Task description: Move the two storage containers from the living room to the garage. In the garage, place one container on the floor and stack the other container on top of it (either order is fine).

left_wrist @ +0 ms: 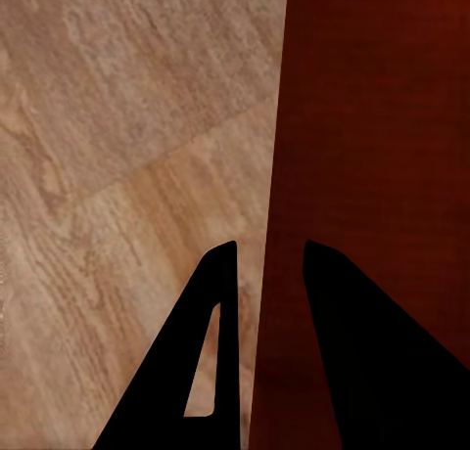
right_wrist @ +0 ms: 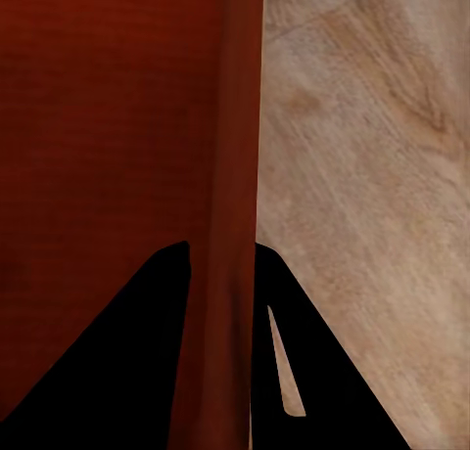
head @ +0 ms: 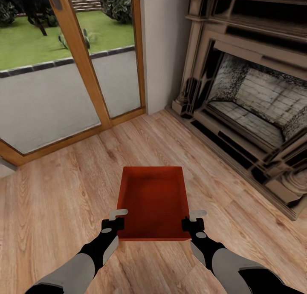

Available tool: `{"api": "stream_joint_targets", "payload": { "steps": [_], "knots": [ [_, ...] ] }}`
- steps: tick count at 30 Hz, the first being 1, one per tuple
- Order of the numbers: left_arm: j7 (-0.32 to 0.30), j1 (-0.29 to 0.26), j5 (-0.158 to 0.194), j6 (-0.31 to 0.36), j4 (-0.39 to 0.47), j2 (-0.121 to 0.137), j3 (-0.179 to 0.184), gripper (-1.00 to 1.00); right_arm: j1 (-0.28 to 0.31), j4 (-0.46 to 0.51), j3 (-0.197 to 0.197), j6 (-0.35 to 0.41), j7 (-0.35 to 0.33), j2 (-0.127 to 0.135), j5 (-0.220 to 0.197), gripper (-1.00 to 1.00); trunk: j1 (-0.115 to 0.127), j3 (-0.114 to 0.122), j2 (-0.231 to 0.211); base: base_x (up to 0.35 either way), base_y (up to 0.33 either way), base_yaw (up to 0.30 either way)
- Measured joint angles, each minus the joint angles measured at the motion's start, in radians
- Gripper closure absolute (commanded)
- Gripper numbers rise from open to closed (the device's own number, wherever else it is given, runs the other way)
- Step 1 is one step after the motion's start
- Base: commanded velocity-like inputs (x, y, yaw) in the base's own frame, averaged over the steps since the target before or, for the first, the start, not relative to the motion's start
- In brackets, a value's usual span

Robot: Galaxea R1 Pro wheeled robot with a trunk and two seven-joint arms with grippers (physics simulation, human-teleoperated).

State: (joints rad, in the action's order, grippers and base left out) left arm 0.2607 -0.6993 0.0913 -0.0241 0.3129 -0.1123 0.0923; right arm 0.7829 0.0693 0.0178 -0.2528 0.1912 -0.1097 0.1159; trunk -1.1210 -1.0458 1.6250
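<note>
One orange-red storage container (head: 153, 200) sits level between my two grippers, above the light wood plank floor (head: 59, 191) of the living room. My left gripper (head: 118, 219) is shut on its left wall near the front corner. My right gripper (head: 192, 220) is shut on the right wall in the same way. In the left wrist view the left gripper (left_wrist: 269, 259) has one finger on each side of the container (left_wrist: 382, 127) wall. In the right wrist view the right gripper (right_wrist: 223, 259) likewise straddles the container (right_wrist: 108, 127) wall.
A stone-framed fireplace (head: 251, 102) with a brick interior fills the right side, its hearth edge running diagonally close to the container. Wood-framed glass doors (head: 64, 72) to a garden stand ahead on the left. A white wall section (head: 162, 47) separates them.
</note>
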Motion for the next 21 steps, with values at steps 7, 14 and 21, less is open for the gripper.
{"api": "stream_joint_targets", "payload": {
  "steps": [7,14,21],
  "knots": [
    [-0.003,0.000,-0.001,0.001,-0.001,0.001,-0.001,1.00,0.000,0.000,0.000,0.001,0.000,0.000,0.000,1.00,0.027,0.022,-0.049,0.000,0.000,0.000],
    [-0.004,0.000,-0.003,0.002,-0.001,0.002,-0.002,1.00,-0.001,-0.002,0.004,-0.001,0.002,-0.001,-0.005,1.00,0.054,0.044,-0.098,0.000,0.000,0.000],
    [-0.001,0.000,0.005,0.001,-0.005,0.002,0.002,1.00,0.000,-0.001,-0.002,0.006,0.005,-0.002,0.010,1.00,0.081,0.066,-0.147,0.000,0.000,0.000]
  ]
}}
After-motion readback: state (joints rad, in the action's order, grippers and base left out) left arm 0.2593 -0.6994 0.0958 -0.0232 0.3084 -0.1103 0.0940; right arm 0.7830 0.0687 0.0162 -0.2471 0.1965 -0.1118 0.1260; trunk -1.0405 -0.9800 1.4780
